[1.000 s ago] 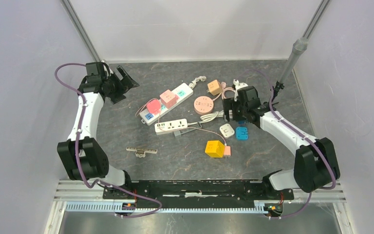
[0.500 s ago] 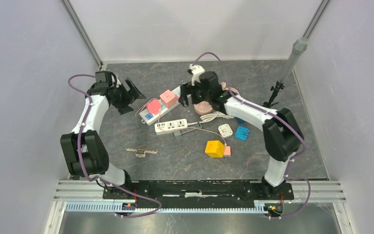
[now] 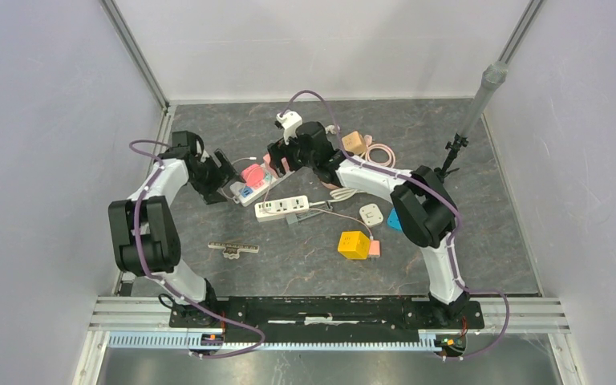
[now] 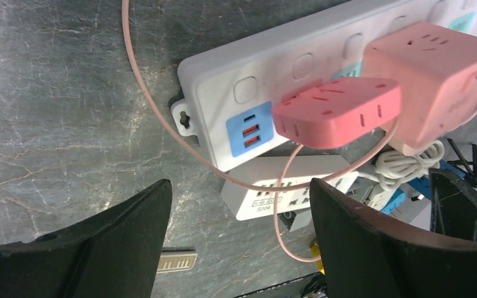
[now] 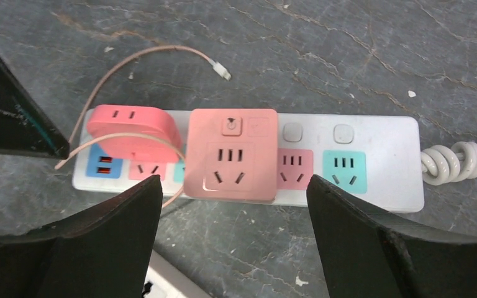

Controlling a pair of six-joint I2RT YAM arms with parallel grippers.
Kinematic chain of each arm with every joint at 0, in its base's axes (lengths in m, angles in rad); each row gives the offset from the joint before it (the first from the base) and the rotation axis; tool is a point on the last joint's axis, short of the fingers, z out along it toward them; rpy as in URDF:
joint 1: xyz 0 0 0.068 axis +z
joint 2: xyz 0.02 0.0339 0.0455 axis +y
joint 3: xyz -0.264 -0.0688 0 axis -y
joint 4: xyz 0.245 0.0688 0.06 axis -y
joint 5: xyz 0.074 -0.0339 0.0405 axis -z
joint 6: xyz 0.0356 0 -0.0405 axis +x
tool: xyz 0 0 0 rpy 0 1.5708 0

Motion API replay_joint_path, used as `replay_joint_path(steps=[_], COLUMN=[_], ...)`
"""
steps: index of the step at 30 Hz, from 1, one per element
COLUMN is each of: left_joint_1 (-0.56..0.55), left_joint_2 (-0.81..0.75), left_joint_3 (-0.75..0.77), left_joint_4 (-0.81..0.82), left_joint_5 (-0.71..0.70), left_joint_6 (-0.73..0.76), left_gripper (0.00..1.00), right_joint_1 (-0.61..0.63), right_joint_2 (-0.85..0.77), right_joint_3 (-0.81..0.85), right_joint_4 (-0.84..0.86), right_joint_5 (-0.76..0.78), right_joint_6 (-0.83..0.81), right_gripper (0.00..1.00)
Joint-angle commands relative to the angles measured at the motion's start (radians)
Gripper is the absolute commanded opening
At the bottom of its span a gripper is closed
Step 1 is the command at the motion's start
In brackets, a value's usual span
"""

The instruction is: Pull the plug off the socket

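A white power strip (image 3: 306, 149) lies slantwise at mid-table. A red rounded plug (image 3: 251, 173) and a pink cube plug (image 3: 270, 160) sit in its sockets. My left gripper (image 3: 223, 178) is open and empty at the strip's left end; its wrist view shows the strip (image 4: 298, 68), the red plug (image 4: 335, 112) and the pink cube (image 4: 435, 74) ahead of the open gripper (image 4: 242, 236). My right gripper (image 3: 278, 157) is open and empty over the pink cube; its wrist view shows the cube (image 5: 231, 155), the red plug (image 5: 130, 133) and the strip (image 5: 372, 155) just beyond the gripper (image 5: 233, 236).
A second white strip (image 3: 282, 208) lies just in front of the first. A yellow cube (image 3: 354, 245), a white adapter (image 3: 372, 214), an orange cube (image 3: 354, 143), a pink coiled cable (image 3: 381, 154) and a metal toothed bar (image 3: 233, 249) lie around. A stand pole (image 3: 457, 144) rises at the right.
My right arm swung from the table's right side leftward to the pink cube on the strip. My left gripper moved from the back left down to the strip's left end.
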Motion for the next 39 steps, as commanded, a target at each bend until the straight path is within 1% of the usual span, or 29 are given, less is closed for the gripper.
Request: replay_joint_path(steps=[1, 8, 18, 23, 27, 31, 36, 38, 39], left_joint_1=[-0.018, -0.027, -0.028, -0.029, -0.04, -0.043, -0.045, -0.045, -0.045], left_joint_2=[0.043, 0.072, 0.123, 0.138, 0.151, 0.166, 0.171, 0.171, 0.171], left_joint_3=[-0.016, -0.04, -0.051, -0.06, -0.054, -0.055, -0.056, -0.056, -0.056], left_joint_4=[0.031, 0.034, 0.046, 0.046, 0.046, 0.046, 0.046, 0.046, 0.045], left_joint_5=[-0.036, -0.164, -0.169, -0.179, -0.176, -0.173, -0.175, -0.176, -0.178], left_joint_6=[-0.044, -0.034, -0.04, -0.038, -0.037, -0.035, -0.03, -0.03, -0.03], left_gripper=[0.85, 0.78, 0.67, 0.65, 0.62, 0.59, 0.57, 0.57, 0.57], right_joint_1=[-0.002, -0.003, -0.001, 0.0, -0.001, -0.001, -0.001, -0.001, -0.001], right_joint_2=[0.034, 0.083, 0.12, 0.137, 0.133, 0.15, 0.144, 0.143, 0.143], right_joint_3=[0.051, 0.065, 0.08, 0.093, 0.083, 0.119, 0.125, 0.124, 0.123], right_joint_4=[0.07, 0.097, 0.115, 0.111, 0.129, 0.104, 0.106, 0.106, 0.105], right_joint_5=[0.037, -0.036, 0.007, 0.004, 0.008, -0.004, -0.031, -0.038, -0.038], right_joint_6=[-0.041, -0.028, -0.01, 0.006, 0.017, 0.018, 0.016, 0.014, 0.01], right_gripper=[0.9, 0.88, 0.8, 0.74, 0.67, 0.51, 0.34, 0.33, 0.39])
